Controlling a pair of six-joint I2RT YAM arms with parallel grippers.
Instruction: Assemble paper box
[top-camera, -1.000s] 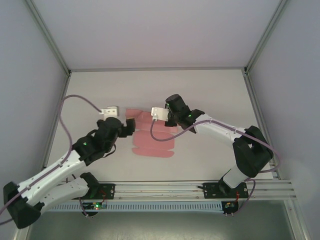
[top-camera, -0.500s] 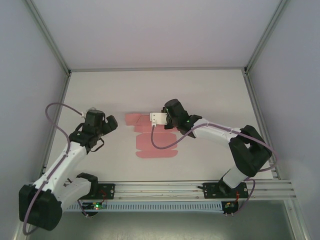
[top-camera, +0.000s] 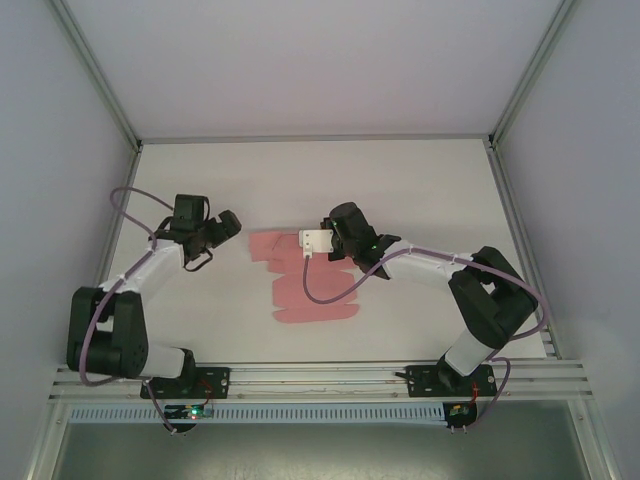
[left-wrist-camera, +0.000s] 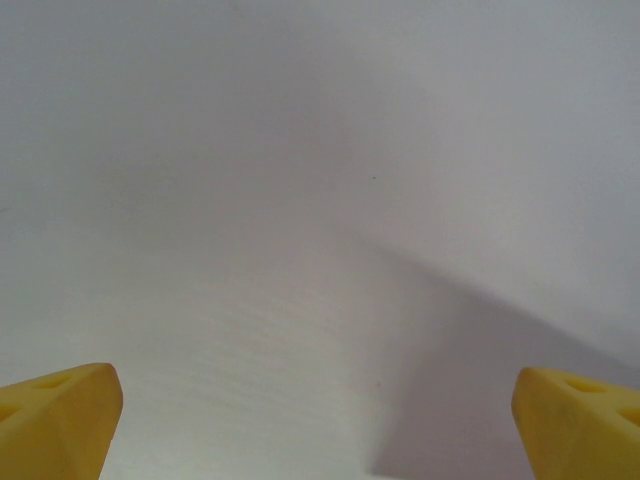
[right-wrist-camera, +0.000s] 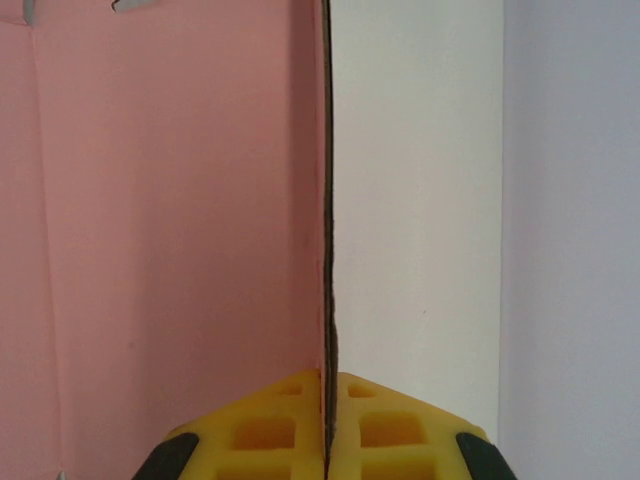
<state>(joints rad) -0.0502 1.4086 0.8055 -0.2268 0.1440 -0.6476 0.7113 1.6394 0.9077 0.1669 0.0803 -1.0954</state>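
Your right pincer (right-wrist-camera: 328, 398) is clamped tight on one edge of the paper box (top-camera: 305, 285) — a flat pink sheet lying mid-desk (top-camera: 430, 190), gripped at its far right corner. Your left pincer (left-wrist-camera: 320, 425) stands wide apart, holding nothing — just left of the sheet.

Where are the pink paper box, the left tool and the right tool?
paper box (top-camera: 315, 295), top external view, middle of the flat pink sheet.
left tool (left-wrist-camera: 318, 425), left wrist view, midway between its open yellow fingertips.
right tool (right-wrist-camera: 328, 400), right wrist view, where its yellow fingertips pinch the card's edge.
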